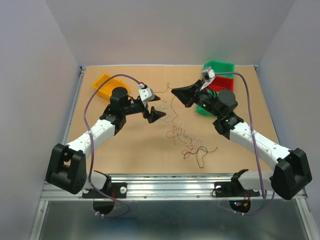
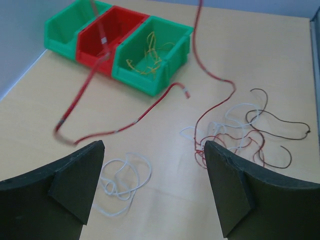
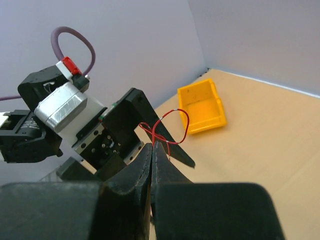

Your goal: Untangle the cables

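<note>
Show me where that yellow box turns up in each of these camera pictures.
Top external: the yellow bin sits upper left, behind the left arm.
Left wrist: not in it.
Right wrist: the yellow bin is right of centre, beyond the left arm.
Shared landmark: the left arm's fingers, which are the black wedges in the bottom corners of the left wrist view and the black blade at centre in the right wrist view.

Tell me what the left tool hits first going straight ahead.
Most likely the thin red wire hanging from the right tool, just ahead of the open left tool; depth is unclear.
</note>
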You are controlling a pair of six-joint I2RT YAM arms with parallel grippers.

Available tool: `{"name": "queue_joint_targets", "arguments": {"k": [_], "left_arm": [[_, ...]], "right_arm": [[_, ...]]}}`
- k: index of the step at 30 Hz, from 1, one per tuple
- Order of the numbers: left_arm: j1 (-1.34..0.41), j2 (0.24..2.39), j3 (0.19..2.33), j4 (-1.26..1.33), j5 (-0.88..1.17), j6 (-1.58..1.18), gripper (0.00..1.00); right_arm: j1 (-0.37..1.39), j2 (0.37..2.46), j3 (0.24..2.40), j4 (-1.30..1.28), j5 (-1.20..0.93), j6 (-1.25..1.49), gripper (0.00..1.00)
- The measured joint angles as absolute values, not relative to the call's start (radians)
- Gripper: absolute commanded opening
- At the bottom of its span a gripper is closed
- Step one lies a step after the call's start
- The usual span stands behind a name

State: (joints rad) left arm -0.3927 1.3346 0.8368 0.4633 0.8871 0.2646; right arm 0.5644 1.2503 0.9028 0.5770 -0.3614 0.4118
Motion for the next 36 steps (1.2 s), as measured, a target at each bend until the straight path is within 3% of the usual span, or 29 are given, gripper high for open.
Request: {"name": "queue_joint_targets", "arguments": {"k": [10, 14, 15, 16, 17, 18, 20, 21, 26, 30, 36], "left_arm": [[-0.543, 1.457, 0.895, 0.505, 0.834, 0.22, 0.92], [-0.573, 1.49, 0.895, 0.533, 0.78, 0.192, 0.83], [-0.577, 1.494, 0.895, 0.535, 0.769, 0.188, 0.76], [-0.58, 1.496, 0.895, 0.536, 0.754, 0.183, 0.58], [-0.583, 1.497, 0.897, 0.538, 0.737, 0.174, 0.48], [-0.583, 1.498, 0.899, 0.54, 0.727, 0.174, 0.3], [-0.583, 1.501, 0.904, 0.542, 0.714, 0.163, 0.05], [-0.583, 1.502, 0.906, 0.542, 0.709, 0.16, 0.0], [-0.558, 1.495, 0.908, 0.537, 0.7, 0.14, 0.0], [-0.507, 1.446, 0.91, 0.513, 0.709, 0.099, 0.0], [-0.459, 1.312, 0.976, 0.45, 0.712, 0.041, 0.0]], "right_arm": [[0.571, 1.32, 0.933, 0.687, -0.405, 0.482, 0.01], [0.579, 1.336, 0.934, 0.725, -0.408, 0.504, 0.01], [0.58, 1.338, 0.934, 0.729, -0.408, 0.507, 0.01], [0.58, 1.341, 0.934, 0.737, -0.408, 0.514, 0.0], [0.581, 1.345, 0.934, 0.748, -0.408, 0.518, 0.01], [0.583, 1.349, 0.934, 0.757, -0.406, 0.524, 0.01], [0.584, 1.356, 0.935, 0.773, -0.401, 0.53, 0.01], [0.584, 1.357, 0.936, 0.775, -0.4, 0.533, 0.01], [0.584, 1.357, 0.936, 0.781, -0.372, 0.519, 0.7], [0.582, 1.367, 0.966, 0.713, -0.348, 0.439, 0.76], [0.59, 1.449, 0.973, 0.693, -0.371, 0.319, 0.73]]}}
